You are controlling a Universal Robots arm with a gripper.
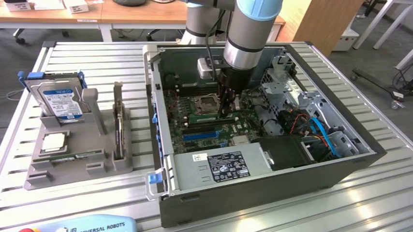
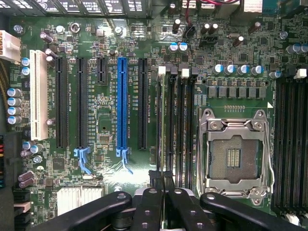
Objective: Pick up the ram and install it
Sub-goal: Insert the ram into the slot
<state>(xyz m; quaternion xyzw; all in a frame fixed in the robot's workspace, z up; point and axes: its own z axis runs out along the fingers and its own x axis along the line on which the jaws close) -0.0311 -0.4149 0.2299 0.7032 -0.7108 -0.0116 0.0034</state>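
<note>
1. Locate the end effector [image 1: 225, 114] inside the open computer case [image 1: 258, 193], which stands on the slatted desk [image 1: 96, 58]. The arm [image 1: 252, 29] reaches down into the case from above.

2. Check the fingers [image 2: 149, 204] in the wrist view. They are drawn together with no visible gap between the tips. You cannot tell from either view whether anything thin is pinched between them.

3. Note the position over the motherboard [image 2: 103, 185]. The fingertips hang over one end of the group of black memory slots [image 2: 183, 125]. These slots run between the open processor socket [image 2: 234, 154] and the long blue expansion slot [image 2: 121, 101].

4. Locate the ram [image 1: 72, 156]. In the exterior view, a long, narrow green board lies flat in the front recess of the grey holder [image 1: 38, 176]. The holder sits on the desk at the exterior view's left, beside the case.

5. Confirm its neighbours. The square silver processor [image 1: 53, 141] sits just behind the ram in the same holder. The hard drive [image 1: 61, 99] stands upright at the holder's far end.

6. Observe that the end effector is well apart from the holder.
</note>
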